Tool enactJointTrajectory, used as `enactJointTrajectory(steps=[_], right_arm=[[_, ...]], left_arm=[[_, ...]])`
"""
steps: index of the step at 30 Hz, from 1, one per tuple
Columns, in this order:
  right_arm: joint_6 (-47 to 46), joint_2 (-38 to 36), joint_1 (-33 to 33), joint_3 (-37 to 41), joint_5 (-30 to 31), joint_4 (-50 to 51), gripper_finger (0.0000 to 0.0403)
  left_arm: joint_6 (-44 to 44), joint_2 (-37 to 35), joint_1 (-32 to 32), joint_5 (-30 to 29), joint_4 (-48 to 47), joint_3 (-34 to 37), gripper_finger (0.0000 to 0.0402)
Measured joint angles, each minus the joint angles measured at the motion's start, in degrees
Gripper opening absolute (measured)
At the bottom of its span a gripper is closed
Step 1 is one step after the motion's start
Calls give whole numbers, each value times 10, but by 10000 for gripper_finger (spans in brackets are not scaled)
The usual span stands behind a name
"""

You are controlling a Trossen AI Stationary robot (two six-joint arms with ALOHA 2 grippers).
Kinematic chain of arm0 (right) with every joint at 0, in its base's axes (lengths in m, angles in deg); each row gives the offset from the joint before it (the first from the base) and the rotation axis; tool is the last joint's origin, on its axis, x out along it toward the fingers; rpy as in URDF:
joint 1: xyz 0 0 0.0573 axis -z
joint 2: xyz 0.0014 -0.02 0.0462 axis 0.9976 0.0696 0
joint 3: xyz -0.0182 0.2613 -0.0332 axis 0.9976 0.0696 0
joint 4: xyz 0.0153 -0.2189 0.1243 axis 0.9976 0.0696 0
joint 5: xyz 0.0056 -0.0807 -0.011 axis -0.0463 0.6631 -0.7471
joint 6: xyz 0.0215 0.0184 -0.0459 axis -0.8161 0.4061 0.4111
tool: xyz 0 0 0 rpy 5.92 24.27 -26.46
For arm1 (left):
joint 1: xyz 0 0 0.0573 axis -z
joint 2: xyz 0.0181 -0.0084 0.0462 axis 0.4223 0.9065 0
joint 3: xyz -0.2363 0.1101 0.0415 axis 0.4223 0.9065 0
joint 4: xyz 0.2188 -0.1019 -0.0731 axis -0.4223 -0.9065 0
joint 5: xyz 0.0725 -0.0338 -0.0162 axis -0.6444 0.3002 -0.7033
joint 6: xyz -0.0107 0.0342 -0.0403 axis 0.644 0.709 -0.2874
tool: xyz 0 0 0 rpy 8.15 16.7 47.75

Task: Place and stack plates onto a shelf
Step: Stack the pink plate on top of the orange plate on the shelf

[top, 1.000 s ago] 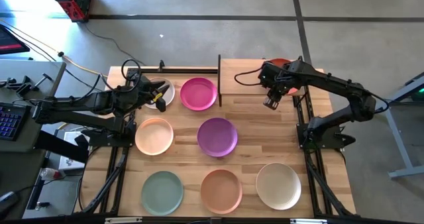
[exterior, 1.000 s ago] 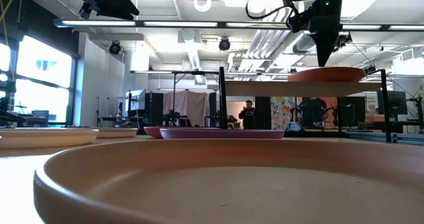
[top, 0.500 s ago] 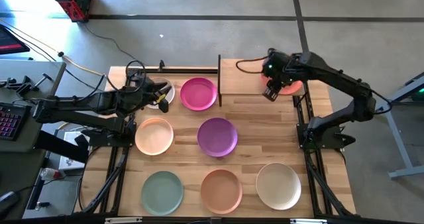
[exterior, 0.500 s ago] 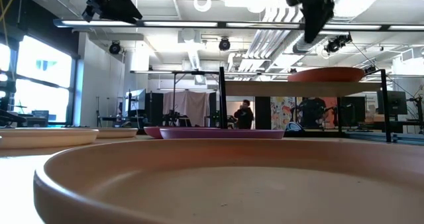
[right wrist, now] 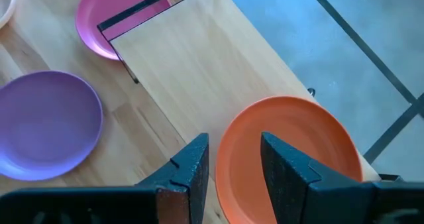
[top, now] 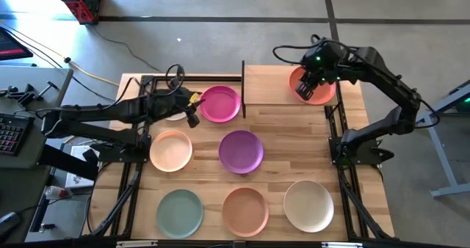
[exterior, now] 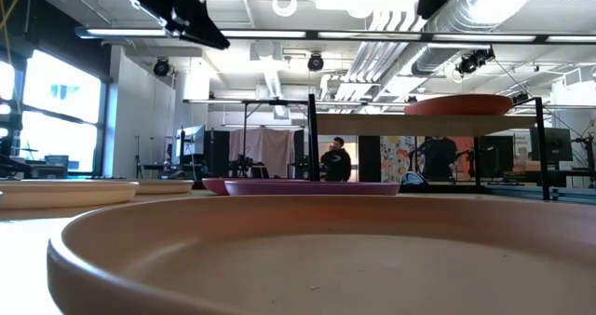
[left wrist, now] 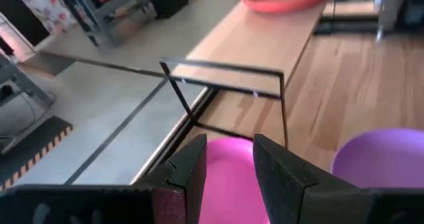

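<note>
The orange-red plate (top: 317,86) lies flat on the right end of the light wooden shelf (top: 268,86), seen raised above the table in the low view (exterior: 456,104). My right gripper (right wrist: 235,159) hovers open above this plate's near-left rim, well clear of it. My left gripper (left wrist: 229,159) is open and hangs over the left rim of the magenta plate (top: 222,103), which lies on the table beside the shelf's black upright (left wrist: 225,71). A cream plate (top: 175,114) is mostly hidden under the left arm.
Five more plates lie flat on the table: peach (top: 171,150), purple (top: 241,151), sage green (top: 179,212), salmon (top: 245,210) and off-white (top: 308,205). The shelf's left half is bare board. A person stands in the room far behind (exterior: 335,158).
My right gripper has risen and moved from the shelf's near edge toward the far edge, ending over the orange-red plate, which stayed put on the shelf. My left gripper has moved right from the cream plate to the magenta plate's left rim.
</note>
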Motion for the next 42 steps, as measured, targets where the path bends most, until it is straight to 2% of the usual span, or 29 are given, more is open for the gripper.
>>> enactJointTrajectory(steps=[5, 13, 17, 25, 42], right_arm=[[0, 0, 0, -3, 0, 6, 113], [-2, 0, 0, 19, 0, 15, 113], [-7, 0, 0, 19, 0, 15, 113], [-15, 0, 0, 19, 0, 19, 113], [-15, 0, 0, 19, 0, 19, 113]], left_arm=[[20, 33, -44, 69, -12, -8, 111], [94, 114, -92, 133, -104, -110, 111], [118, 153, -110, 177, -139, -129, 111], [111, 232, -108, 188, -201, -130, 111], [163, 374, -64, 188, -199, -129, 111]])
